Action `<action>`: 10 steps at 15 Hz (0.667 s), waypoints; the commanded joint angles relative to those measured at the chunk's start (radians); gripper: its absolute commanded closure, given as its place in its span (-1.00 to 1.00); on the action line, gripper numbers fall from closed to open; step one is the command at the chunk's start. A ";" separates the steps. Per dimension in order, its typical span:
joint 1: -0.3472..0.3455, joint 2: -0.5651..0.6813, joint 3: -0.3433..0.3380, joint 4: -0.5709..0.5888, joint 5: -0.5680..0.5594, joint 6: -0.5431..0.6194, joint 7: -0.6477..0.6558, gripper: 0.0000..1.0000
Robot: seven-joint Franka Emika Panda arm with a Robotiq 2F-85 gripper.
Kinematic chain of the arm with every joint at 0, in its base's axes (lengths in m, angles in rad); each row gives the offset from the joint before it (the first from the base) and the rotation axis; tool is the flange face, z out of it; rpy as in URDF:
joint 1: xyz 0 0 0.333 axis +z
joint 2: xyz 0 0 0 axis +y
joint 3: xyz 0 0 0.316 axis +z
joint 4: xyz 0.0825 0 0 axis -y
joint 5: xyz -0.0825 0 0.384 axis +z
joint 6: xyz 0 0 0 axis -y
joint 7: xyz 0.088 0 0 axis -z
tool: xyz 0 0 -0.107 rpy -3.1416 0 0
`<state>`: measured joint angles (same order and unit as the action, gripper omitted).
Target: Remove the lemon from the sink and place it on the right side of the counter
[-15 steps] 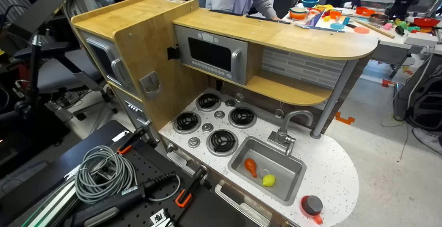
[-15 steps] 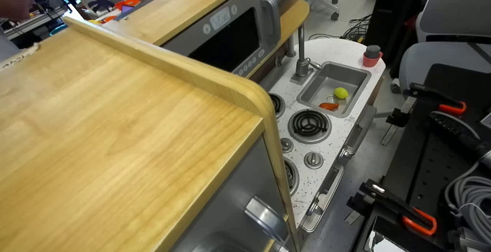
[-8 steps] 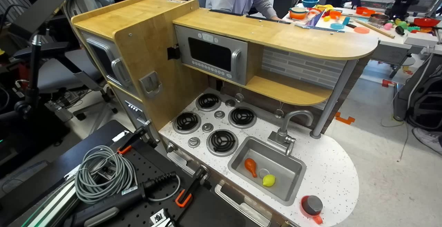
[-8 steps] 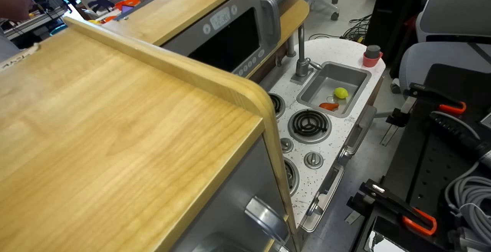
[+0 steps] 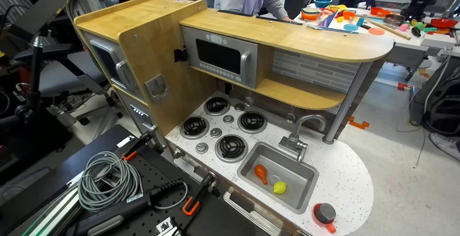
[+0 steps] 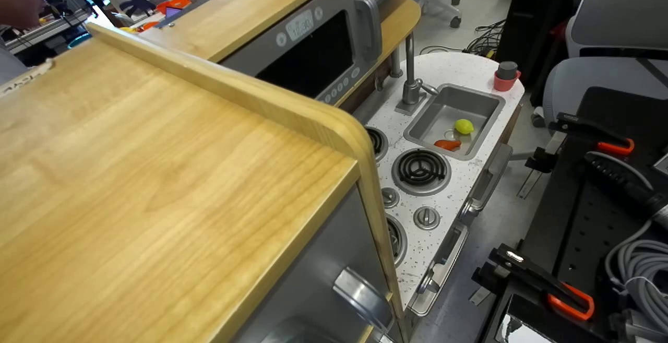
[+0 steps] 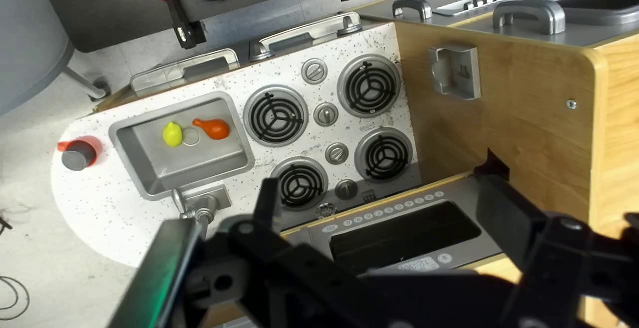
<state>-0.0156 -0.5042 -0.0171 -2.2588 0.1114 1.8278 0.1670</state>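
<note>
The yellow lemon (image 5: 280, 188) lies in the sink (image 5: 296, 183), near an orange drumstick-shaped toy (image 5: 260, 172). Above and well apart from the sink, the gripper (image 7: 382, 198) angles downward, its fingers spread wide. A faucet (image 5: 295, 141) stands at the sink's back edge, burners (image 5: 231, 148) beside one end. Past the other end stands a red cup (image 6: 504, 84), and the speckled counter (image 5: 345, 178) runs on to a rounded edge.

All 3 views overlook the sink (image 7: 195, 157).
</note>
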 commanded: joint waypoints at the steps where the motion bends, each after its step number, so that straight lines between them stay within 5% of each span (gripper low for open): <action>1: -0.010 0.001 0.008 0.002 0.004 -0.002 -0.004 -1.00; 10: -0.013 0.001 0.013 0.001 -0.027 0.012 -0.020 -1.00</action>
<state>-0.0156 -0.5041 -0.0163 -2.2599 0.1068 1.8278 0.1633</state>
